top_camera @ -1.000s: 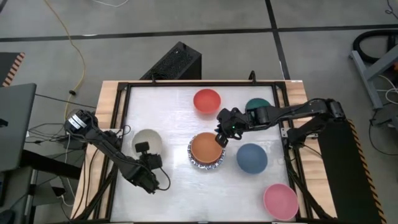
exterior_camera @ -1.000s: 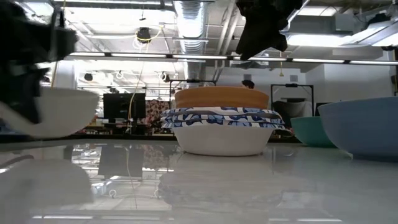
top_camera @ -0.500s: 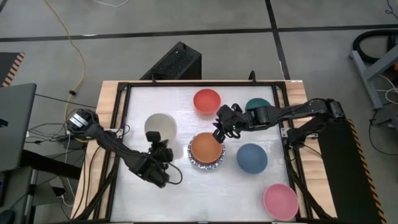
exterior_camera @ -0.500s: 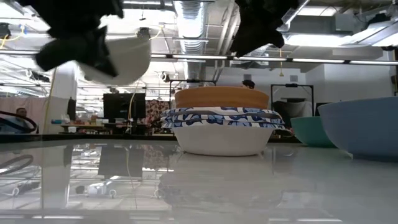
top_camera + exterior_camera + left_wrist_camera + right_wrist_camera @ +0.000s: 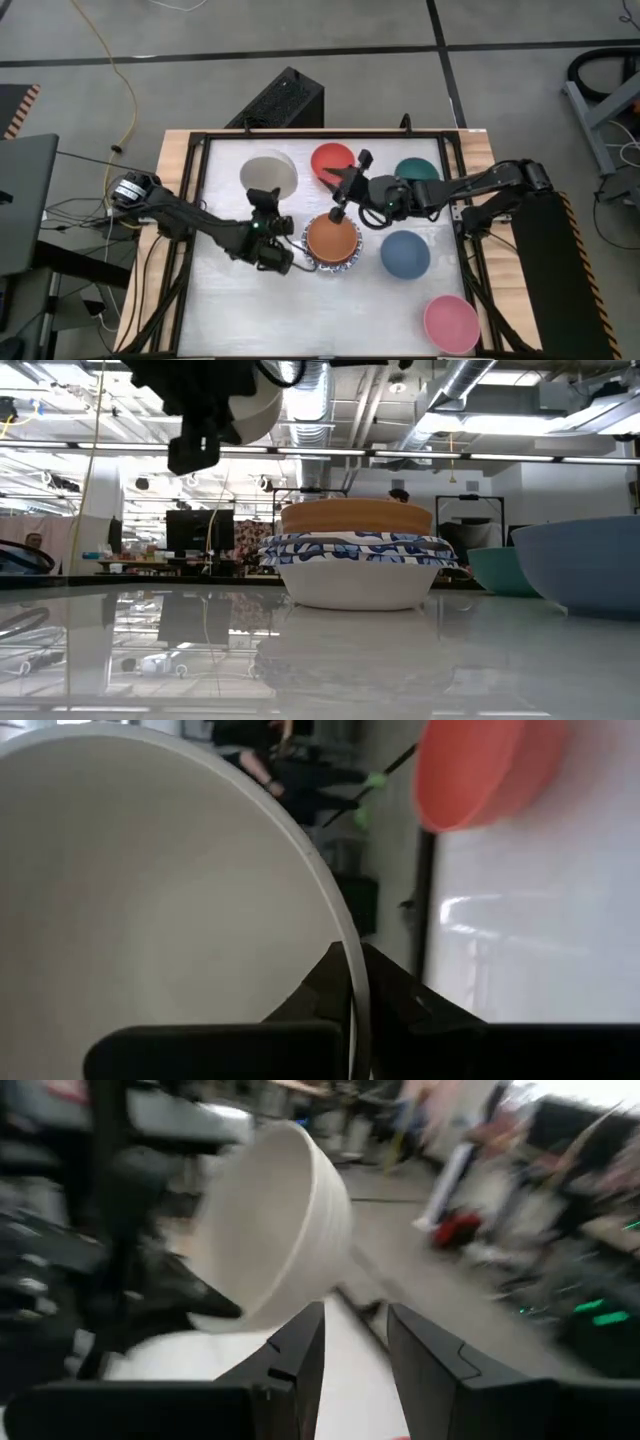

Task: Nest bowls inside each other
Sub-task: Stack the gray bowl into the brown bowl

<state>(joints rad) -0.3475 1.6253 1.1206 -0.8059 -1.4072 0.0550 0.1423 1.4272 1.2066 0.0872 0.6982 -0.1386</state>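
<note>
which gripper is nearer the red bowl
Right. The right gripper hangs open right beside the red bowl; the left gripper, shut on the cream bowl, is farther off.

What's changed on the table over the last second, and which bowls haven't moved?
The left gripper, shut on the cream bowl by its rim, has carried it up off the table and toward the back, near the red bowl. The right gripper has drawn back from above the orange bowl, fingers open and empty. The orange bowl in its blue-patterned stack, and the red, green, slate-blue and pink bowls, stayed put.
</note>
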